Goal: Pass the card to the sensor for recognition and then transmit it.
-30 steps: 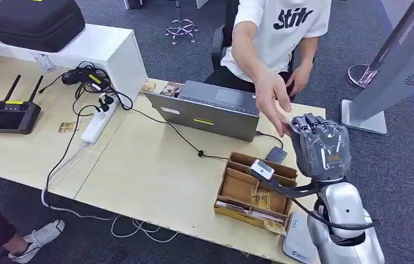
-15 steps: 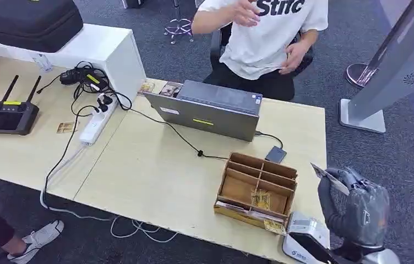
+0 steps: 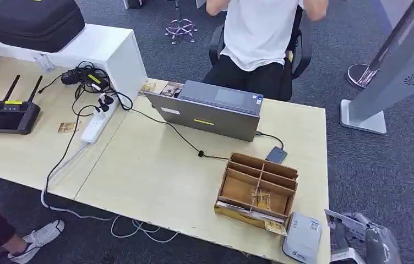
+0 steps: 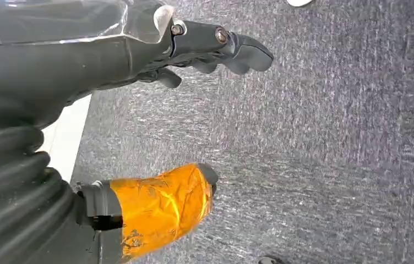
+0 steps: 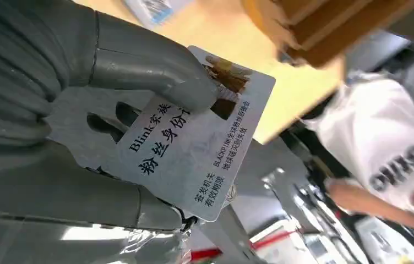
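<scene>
My right hand (image 3: 366,240) hangs low off the table's front right corner, pinching a white card (image 3: 341,219) that sticks up from it. The right wrist view shows that card (image 5: 199,144) up close, printed with dark text and clamped between the thumb and the fingers of my right hand (image 5: 72,115). A grey-white card sensor (image 3: 303,240) lies on the table's front right corner, just left of the hand. My left hand (image 4: 139,55) hangs over grey carpet with fingers apart and an orange-taped thumb, holding nothing.
A wooden divided box (image 3: 257,190) stands behind the sensor, with a small dark device (image 3: 276,155) and a grey laptop (image 3: 210,113) farther back. A person in a white shirt (image 3: 260,33) sits across the table. A power strip and cables (image 3: 97,118) lie at the left.
My right hand has dropped from the table's far right side, near the person's outstretched hand, down to its front right corner with the card. The person has pulled the arm back and raised it.
</scene>
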